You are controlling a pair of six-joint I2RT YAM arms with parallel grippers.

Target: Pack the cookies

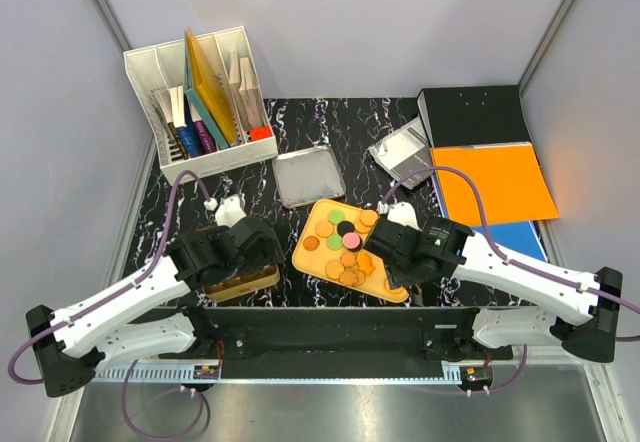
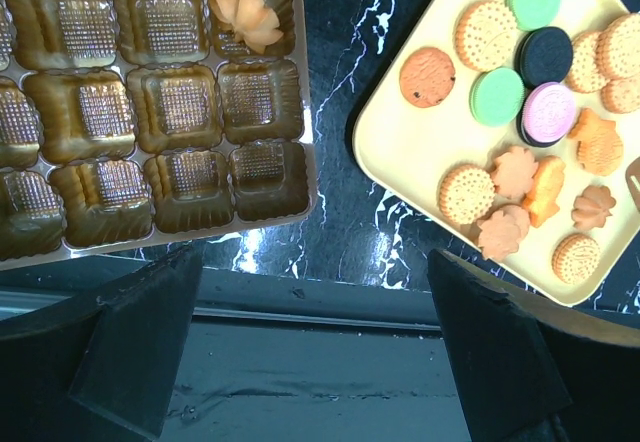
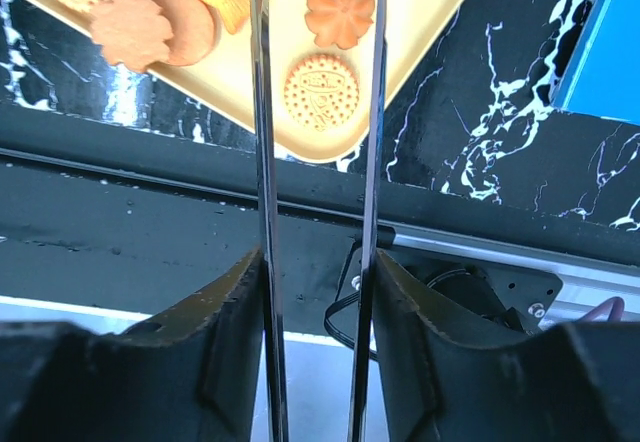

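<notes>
Top external view: the cookies (image 1: 347,228) lie on a yellow tray (image 2: 420,152) on the black marbled counter (image 2: 340,112), between both arms. Left end effector (image 2: 312,262) is spread wide and empty beside a gold compartment tray (image 2: 215,82) holding one orange cookie (image 2: 245,12). Right end effector (image 3: 318,262) grips metal tongs (image 3: 262,112) over the yellow tray's corner

"where could a hand get through here?"

"a narrow bare strip of tabletop (image 2: 340,142) between the gold compartment tray (image 2: 185,102) and the yellow tray (image 2: 400,147). behind the tin (image 1: 308,177), the back middle lies open."

"and what's in the way?"

"organizer (image 1: 200,92) back left, folders (image 1: 495,184) along the right. the tongs (image 3: 261,112) gripped in the right fingers (image 3: 215,352) hang over the yellow tray's near corner."
</notes>
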